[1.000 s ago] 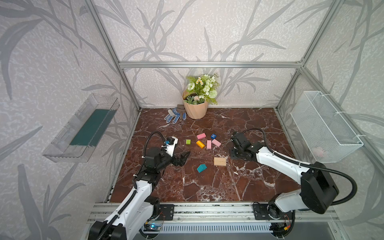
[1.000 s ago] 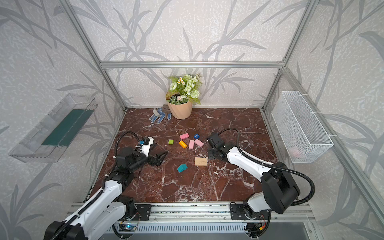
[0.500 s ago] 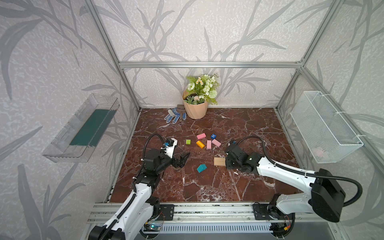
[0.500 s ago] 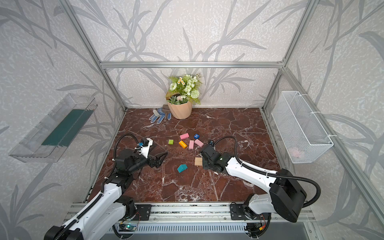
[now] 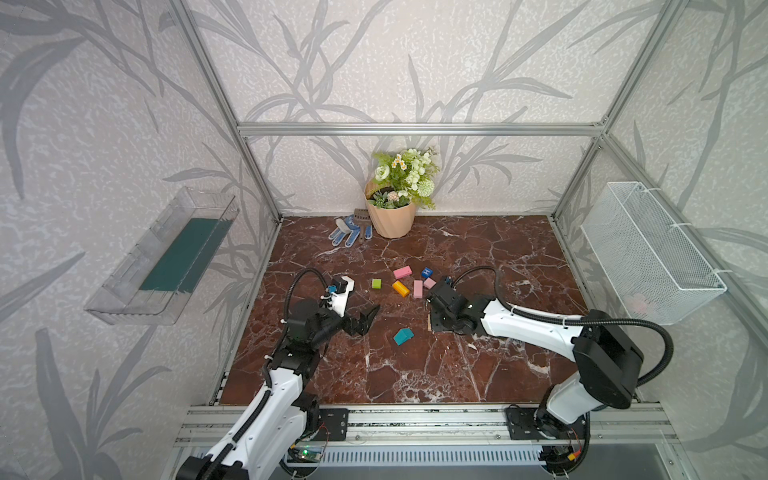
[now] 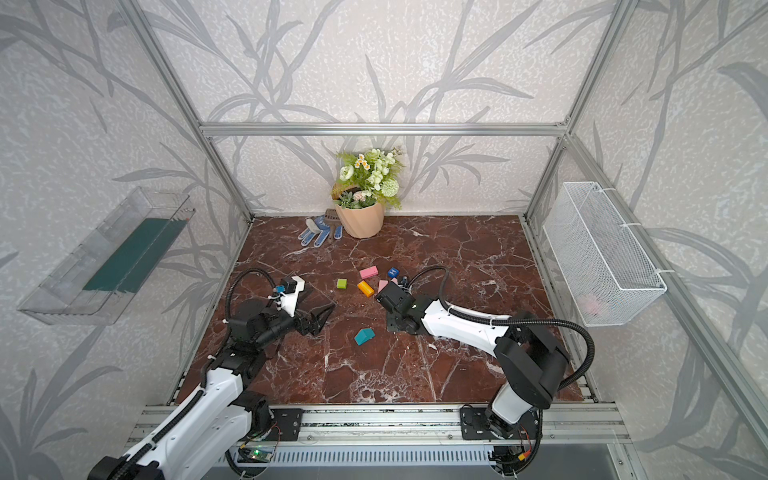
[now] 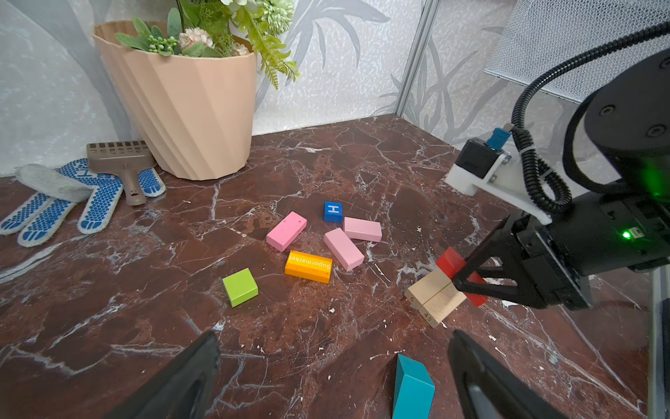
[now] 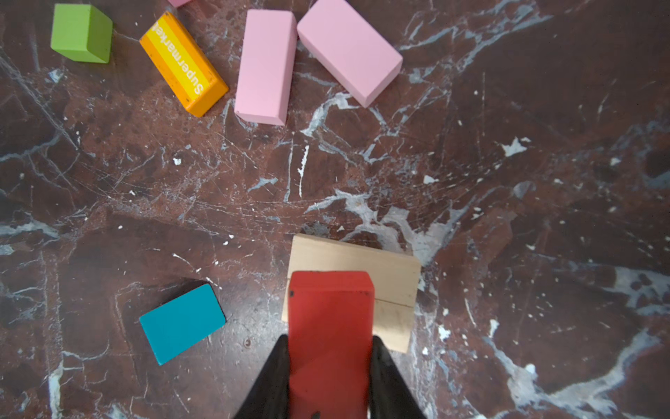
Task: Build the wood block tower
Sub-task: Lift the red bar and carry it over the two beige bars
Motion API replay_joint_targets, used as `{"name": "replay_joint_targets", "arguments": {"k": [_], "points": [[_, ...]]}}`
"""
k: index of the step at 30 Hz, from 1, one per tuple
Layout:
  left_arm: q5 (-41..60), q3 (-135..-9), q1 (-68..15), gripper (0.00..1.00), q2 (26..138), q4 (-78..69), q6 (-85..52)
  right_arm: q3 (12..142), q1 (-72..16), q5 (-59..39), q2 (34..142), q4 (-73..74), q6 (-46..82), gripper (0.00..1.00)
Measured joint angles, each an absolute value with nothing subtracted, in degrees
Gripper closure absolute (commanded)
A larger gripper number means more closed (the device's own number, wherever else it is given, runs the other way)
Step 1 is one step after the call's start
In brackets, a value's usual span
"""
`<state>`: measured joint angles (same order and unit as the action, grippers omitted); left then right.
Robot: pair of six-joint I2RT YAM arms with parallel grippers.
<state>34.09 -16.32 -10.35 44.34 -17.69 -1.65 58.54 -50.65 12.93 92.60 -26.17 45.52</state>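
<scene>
The tower is only a base of two tan oblongs (image 8: 395, 275) lying side by side on the marble floor; the same tan pair (image 7: 435, 295) shows in the left wrist view. My right gripper (image 8: 330, 341) is shut on a red block (image 8: 330, 312) and holds it lengthwise over the tan pair's left half; whether they touch I cannot tell. My left gripper (image 7: 335, 337) stands open and empty, near the teal house-shaped piece (image 5: 403, 336). Loose blocks lie behind: a green cube (image 5: 376, 283), an orange oblong (image 5: 400, 288), pink oblongs (image 7: 286, 231) and a blue "H" cube (image 5: 427, 272).
A beige flowerpot (image 5: 391, 218) stands at the back wall with blue-white gloves (image 5: 345, 232) and a brown scoop (image 7: 125, 161) beside it. A wire basket (image 5: 648, 253) hangs on the right wall. A clear tray (image 5: 166, 257) hangs on the left wall.
My right arm has swung from behind and right of the tan pair to directly over it, carrying the red block. The left arm has barely moved.
</scene>
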Motion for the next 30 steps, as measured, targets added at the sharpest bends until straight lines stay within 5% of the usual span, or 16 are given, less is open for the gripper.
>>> {"name": "replay_joint_targets", "arguments": {"k": [15, 30], "points": [[34.0, -15.6, -10.3, 0.01, 43.7, -18.0, -1.7, 66.0, -52.0, 14.6, 104.7, -29.7, 46.3, 0.99], [34.0, -15.6, -10.3, 0.01, 43.3, -18.2, -1.7, 66.0, -52.1, 17.1, 103.0, -31.2, 47.6, 0.97]]}}
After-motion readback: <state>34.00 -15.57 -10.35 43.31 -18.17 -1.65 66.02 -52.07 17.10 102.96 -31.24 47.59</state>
